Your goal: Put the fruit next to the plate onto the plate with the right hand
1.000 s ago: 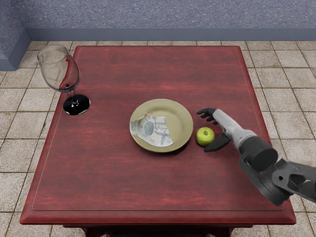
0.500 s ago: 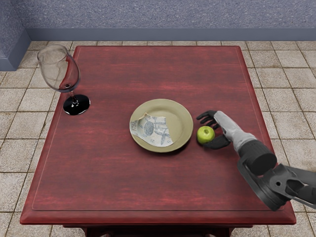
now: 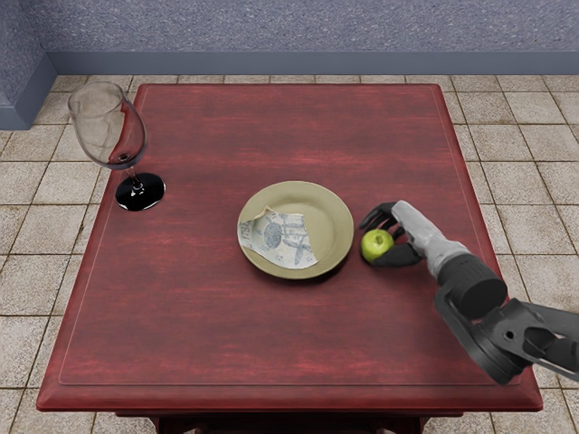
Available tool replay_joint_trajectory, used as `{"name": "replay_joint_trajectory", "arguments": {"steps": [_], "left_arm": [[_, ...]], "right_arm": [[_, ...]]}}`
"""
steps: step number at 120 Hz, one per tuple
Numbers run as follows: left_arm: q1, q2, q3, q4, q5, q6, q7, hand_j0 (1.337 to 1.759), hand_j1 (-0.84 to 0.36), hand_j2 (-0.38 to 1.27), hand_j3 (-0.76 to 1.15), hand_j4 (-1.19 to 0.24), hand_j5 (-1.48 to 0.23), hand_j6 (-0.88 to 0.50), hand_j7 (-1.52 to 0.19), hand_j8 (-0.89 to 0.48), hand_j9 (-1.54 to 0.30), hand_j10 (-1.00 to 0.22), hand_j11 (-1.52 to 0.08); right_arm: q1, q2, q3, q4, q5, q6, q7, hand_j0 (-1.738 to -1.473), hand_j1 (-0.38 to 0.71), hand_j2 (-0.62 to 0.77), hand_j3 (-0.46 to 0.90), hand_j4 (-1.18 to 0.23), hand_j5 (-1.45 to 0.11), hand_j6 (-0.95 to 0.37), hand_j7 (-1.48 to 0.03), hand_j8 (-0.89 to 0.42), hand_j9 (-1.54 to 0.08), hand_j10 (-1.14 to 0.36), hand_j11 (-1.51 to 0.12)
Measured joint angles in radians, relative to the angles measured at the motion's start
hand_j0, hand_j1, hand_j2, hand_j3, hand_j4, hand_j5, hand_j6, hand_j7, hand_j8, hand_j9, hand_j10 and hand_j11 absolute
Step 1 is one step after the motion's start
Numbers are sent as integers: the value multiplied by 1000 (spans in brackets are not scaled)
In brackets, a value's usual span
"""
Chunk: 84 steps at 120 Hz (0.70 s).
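Observation:
A small green apple (image 3: 376, 243) rests on the red table just right of the tan plate (image 3: 329, 210). A crumpled patterned paper (image 3: 277, 239) lies on the plate's left half. My right hand (image 3: 384, 237) reaches in from the lower right and wraps the apple, fingers curled over its top and far side, thumb under its near side. The apple still touches the tabletop. No left arm shows.
A tilted wine glass (image 3: 113, 136) with a dark base stands at the table's far left. The table (image 3: 271, 344) has a raised rim; tiled floor surrounds it.
My right hand slid left toward the apple and its fingers and thumb closed around it. The apple has stayed in place beside the plate.

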Motion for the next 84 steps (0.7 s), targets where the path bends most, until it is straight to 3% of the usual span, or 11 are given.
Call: {"name": "replay_joint_trajectory", "arguments": {"steps": [22, 50, 84], "left_arm": [[-1, 0, 0, 0, 0, 0, 0, 1658, 55, 49, 0, -245, -318, -245, -318, -245, -318, -245, -318], [-1, 0, 0, 0, 0, 0, 0, 1658, 55, 49, 0, -245, -318, -245, -318, -245, -318, -245, -318], [0, 0, 0, 0, 0, 0, 0, 1658, 55, 49, 0, -245, -318, -245, -318, -245, -318, -245, -318]], "right_arm": [[33, -39, 28, 0, 24, 24, 0, -1658, 303, 365, 1, -641, -884, -534, -857, -429, -880, -585, -873], [52, -61, 227, 0, 152, 308, 5, -1658, 332, 422, 1, -652, -914, -514, -878, -405, -900, -567, -890], [56, 42, 357, -1, 245, 529, 10, -1658, 373, 520, 1, -680, -978, -508, -926, -391, -951, -556, -933]]}}
